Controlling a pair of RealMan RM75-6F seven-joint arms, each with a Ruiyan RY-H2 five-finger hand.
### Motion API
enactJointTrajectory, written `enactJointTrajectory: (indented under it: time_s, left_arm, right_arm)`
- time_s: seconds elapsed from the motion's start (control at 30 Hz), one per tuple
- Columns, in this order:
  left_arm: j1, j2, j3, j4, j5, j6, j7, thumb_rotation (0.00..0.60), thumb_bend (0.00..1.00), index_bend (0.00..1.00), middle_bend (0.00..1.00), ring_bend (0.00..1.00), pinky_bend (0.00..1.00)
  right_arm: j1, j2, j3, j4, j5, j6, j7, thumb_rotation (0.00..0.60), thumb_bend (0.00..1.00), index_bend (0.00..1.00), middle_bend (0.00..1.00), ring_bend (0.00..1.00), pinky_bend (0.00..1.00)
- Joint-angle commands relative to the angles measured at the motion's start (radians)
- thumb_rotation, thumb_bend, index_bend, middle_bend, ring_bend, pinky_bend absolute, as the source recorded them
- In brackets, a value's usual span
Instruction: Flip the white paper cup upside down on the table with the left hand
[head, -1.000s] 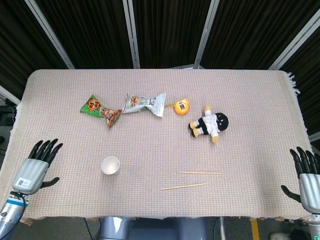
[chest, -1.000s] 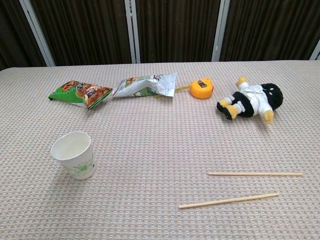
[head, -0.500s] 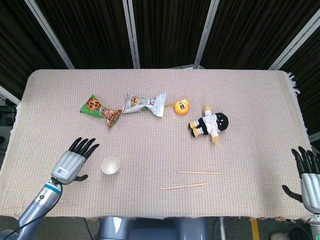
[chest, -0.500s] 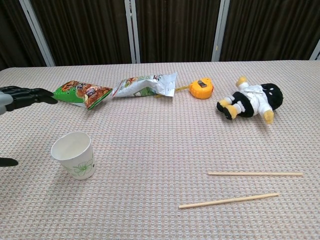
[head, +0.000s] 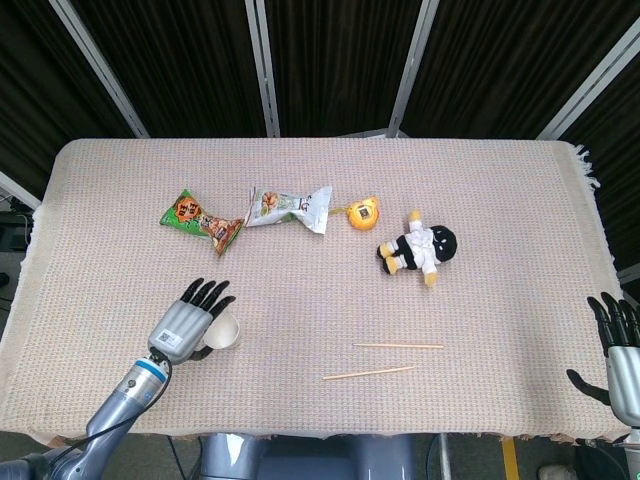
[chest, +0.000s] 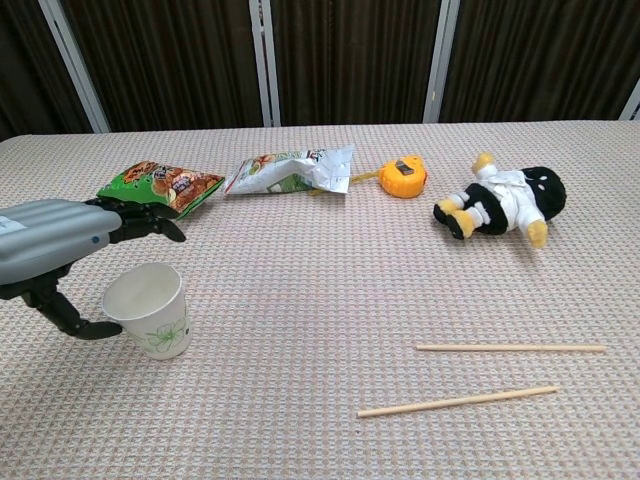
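Note:
The white paper cup (chest: 149, 308) stands upright with its mouth up, near the table's front left; in the head view the cup (head: 225, 329) is partly covered by my hand. My left hand (chest: 62, 245) is open right beside the cup's left side, fingers stretched over and past the rim, thumb (chest: 82, 325) by the cup's side just below the rim. From the head view the left hand (head: 187, 322) overlaps the cup's left edge. Whether it touches the cup I cannot tell. My right hand (head: 620, 352) is open at the table's front right corner, holding nothing.
Two snack packets (head: 202, 220) (head: 288, 207), an orange tape measure (head: 362, 213) and a black-and-white plush doll (head: 418, 247) lie across the far middle. Two wooden sticks (head: 385, 359) lie front of centre.
My left hand has moved right from the table's left edge to the cup's side. The cup has not moved. The right hand has hardly moved.

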Motion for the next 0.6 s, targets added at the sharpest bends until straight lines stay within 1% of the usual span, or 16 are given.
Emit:
enactJointTrajectory:
  time_s: [0.03, 0.13, 0.2, 0.3, 0.4, 0.53, 0.6]
  left_arm:
    - [-0.022, -0.026, -0.004, 0.002, -0.045, -0.013, 0.023, 0.600, 0.19, 0.14, 0.00, 0.00, 0.00]
    - [-0.032, -0.039, -0.003, 0.003, -0.070, -0.013, 0.035, 0.600, 0.22, 0.22, 0.00, 0.00, 0.00]
    - [-0.034, -0.047, -0.002, 0.001, -0.078, -0.003, 0.034, 0.600, 0.24, 0.31, 0.00, 0.00, 0.00]
    - [-0.031, -0.056, -0.003, -0.002, -0.079, 0.016, 0.005, 0.600, 0.27, 0.40, 0.00, 0.00, 0.00]
    - [-0.023, -0.066, -0.018, -0.002, -0.073, 0.039, -0.074, 0.600, 0.27, 0.41, 0.00, 0.00, 0.00]
    - [-0.011, -0.083, -0.023, 0.016, -0.040, 0.056, -0.184, 0.600, 0.27, 0.41, 0.00, 0.00, 0.00]
    - [-0.001, -0.099, -0.023, 0.048, -0.009, 0.063, -0.290, 0.600, 0.27, 0.41, 0.00, 0.00, 0.00]
  right_arm:
    - [0.000, 0.000, 0.000, 0.000, 0.001, 0.000, 0.000, 0.600, 0.06, 0.00, 0.00, 0.00, 0.00]
    - [0.001, 0.001, 0.001, 0.000, 0.003, -0.002, 0.002, 0.600, 0.06, 0.00, 0.00, 0.00, 0.00]
    - [0.000, 0.002, 0.002, 0.000, 0.004, -0.001, 0.005, 0.600, 0.06, 0.00, 0.00, 0.00, 0.00]
    - [0.000, 0.003, 0.002, 0.001, 0.004, 0.000, 0.008, 0.600, 0.06, 0.00, 0.00, 0.00, 0.00]
    - [-0.001, 0.003, 0.002, 0.000, 0.002, 0.001, 0.009, 0.600, 0.06, 0.00, 0.00, 0.00, 0.00]
    - [0.000, 0.002, 0.002, 0.000, 0.003, -0.001, 0.008, 0.600, 0.06, 0.00, 0.00, 0.00, 0.00]
    - [0.000, 0.002, 0.001, -0.001, 0.002, -0.001, 0.006, 0.600, 0.06, 0.00, 0.00, 0.00, 0.00]
